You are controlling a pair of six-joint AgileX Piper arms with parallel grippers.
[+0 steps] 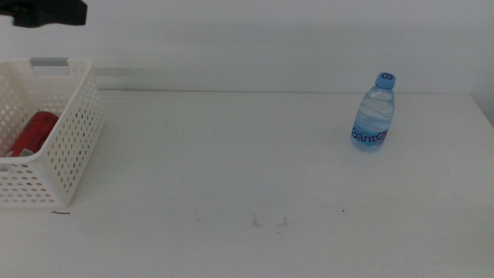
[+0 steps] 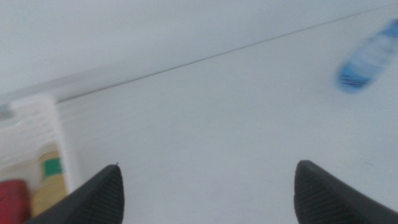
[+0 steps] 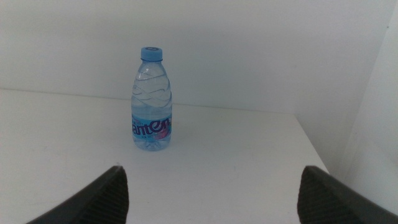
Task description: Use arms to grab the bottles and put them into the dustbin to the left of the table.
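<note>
A small clear water bottle (image 1: 374,114) with a blue cap stands upright at the table's far right. It shows again straight ahead of my open right gripper (image 3: 211,180), which holds nothing and is well short of this bottle (image 3: 151,102). The right arm is out of the middle view. The white perforated dustbin (image 1: 73,147) sits at the left with a red can (image 1: 32,133) inside. My left gripper (image 2: 208,180) is open and empty, high above the dustbin (image 2: 37,127). Its wrist view shows the red can (image 2: 11,200) and a yellow tea bottle (image 2: 50,186) lying in the bin, and the water bottle (image 2: 367,59) blurred far off.
A dark part of the left arm (image 1: 48,11) shows at the middle view's top left corner. The white table (image 1: 231,154) carries a few small dark specks (image 1: 255,222) near the front. Its right edge (image 1: 482,108) runs just beyond the water bottle.
</note>
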